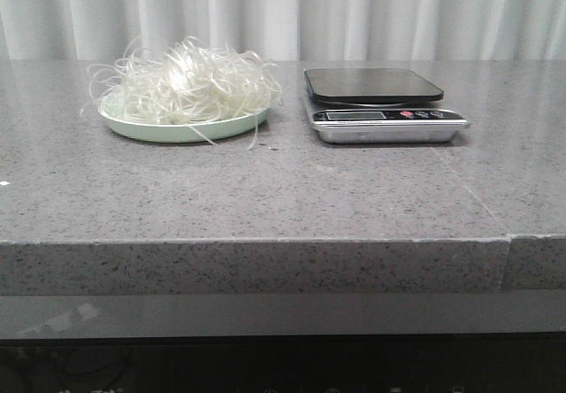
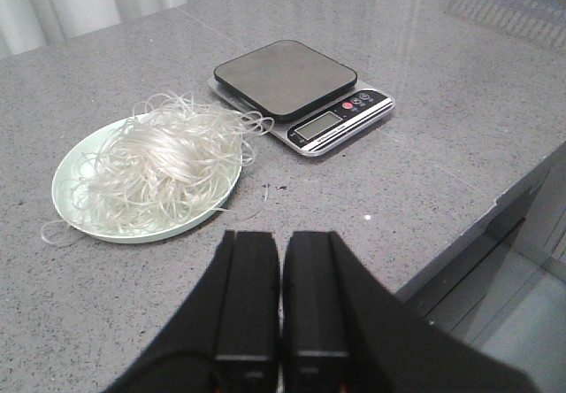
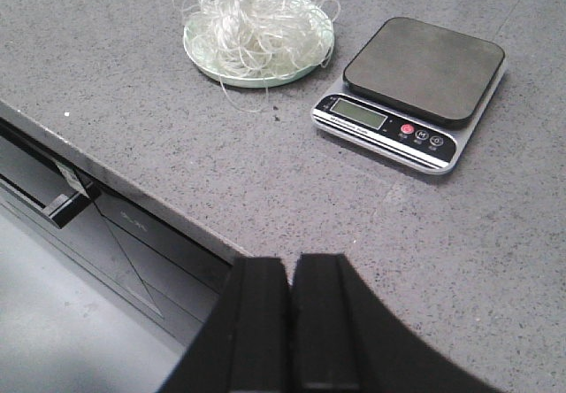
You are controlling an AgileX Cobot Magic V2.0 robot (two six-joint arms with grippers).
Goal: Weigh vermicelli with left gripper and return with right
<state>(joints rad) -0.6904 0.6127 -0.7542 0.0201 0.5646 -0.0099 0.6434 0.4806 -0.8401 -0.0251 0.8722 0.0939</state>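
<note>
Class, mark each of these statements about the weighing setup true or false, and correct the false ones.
1. The vermicelli lies on the scale. False: it is heaped on the pale green plate.
2. The scale's platform is bare. True.
3. The left gripper is gripping noodles. False: it is shut on nothing, away from the plate.
4. In the front view, the plate is left of the scale. True.
5. The right gripper is wide open. False: it is shut.

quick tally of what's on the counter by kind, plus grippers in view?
Vermicelli heap: 1
Pale green plate: 1
Digital kitchen scale: 1
Grippers: 2, the left gripper and the right gripper, both shut and holding nothing
Total: 5
</note>
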